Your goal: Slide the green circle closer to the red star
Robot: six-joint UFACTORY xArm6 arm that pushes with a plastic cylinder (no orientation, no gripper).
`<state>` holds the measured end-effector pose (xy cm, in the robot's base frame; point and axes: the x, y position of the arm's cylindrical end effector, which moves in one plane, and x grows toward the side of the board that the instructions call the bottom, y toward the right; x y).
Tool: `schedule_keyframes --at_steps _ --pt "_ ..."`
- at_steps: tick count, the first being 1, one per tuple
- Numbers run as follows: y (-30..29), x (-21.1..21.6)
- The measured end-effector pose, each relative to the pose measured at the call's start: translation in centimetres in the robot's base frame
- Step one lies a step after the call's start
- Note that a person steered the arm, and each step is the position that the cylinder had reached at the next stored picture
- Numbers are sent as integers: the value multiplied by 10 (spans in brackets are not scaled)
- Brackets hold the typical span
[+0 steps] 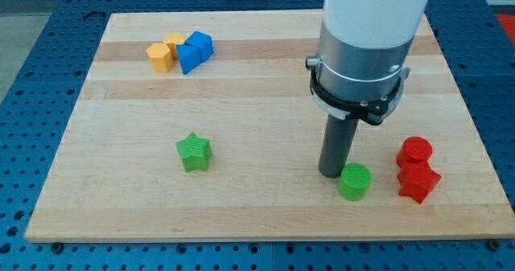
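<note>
The green circle (pixel 355 181) lies near the view's bottom right on the wooden board (pixel 121 215). The red star (pixel 418 182) lies to its right, with a gap between them. A red circle (pixel 414 151) sits just above the red star, touching it. My tip (pixel 333 173) rests on the board right at the green circle's upper left edge, touching or almost touching it.
A green star (pixel 194 152) lies left of centre. At the view's top left, a yellow hexagon (pixel 160 57), another yellow block (pixel 175 43) and two blue blocks (pixel 195 50) are clustered together. The arm's white and grey body (pixel 362 46) rises above the tip.
</note>
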<state>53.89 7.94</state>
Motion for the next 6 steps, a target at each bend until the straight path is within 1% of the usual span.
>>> schedule_keyframes --at_steps 1,2,4,5,6 --pt "-46 0" --pt "-60 8" --pt "13 11" --pt "35 11" --pt "0 8"
